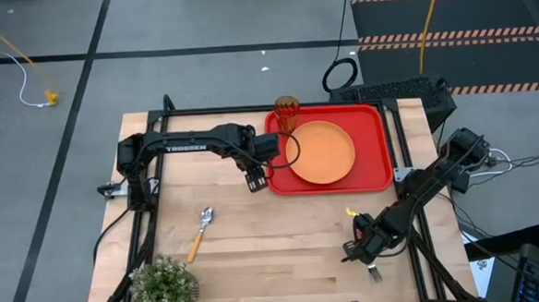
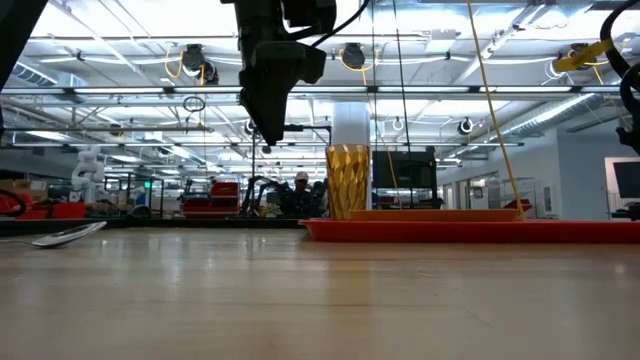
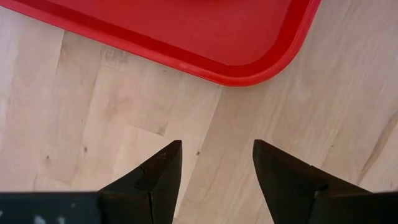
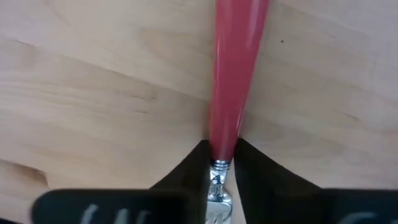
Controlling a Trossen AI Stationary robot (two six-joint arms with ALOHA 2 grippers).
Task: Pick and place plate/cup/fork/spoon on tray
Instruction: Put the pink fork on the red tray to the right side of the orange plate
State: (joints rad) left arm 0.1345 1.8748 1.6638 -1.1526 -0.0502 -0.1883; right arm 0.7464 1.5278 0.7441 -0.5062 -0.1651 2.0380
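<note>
The fork (image 4: 233, 81) has a slim, glossy red handle that narrows into a silver metal neck. That neck sits pinched between the 2 dark fingers of the right gripper (image 4: 221, 155), which is closed tight on it, with the handle running straight out ahead of the fingertips over pale wood. In the high view this gripper (image 1: 365, 243) is low at the table's (image 1: 274, 243) near right part.

The tray (image 1: 375, 145), red with a raised rim, lies well away from it, holding the flat orange plate (image 1: 323, 152) and the ribbed amber cup (image 1: 286, 113).

The left gripper (image 3: 217, 163) hangs with its fingers spread and empty, just off the tray's rounded corner (image 3: 273, 62).

The yellow-handled spoon (image 1: 200, 230) lies apart on the wood.
</note>
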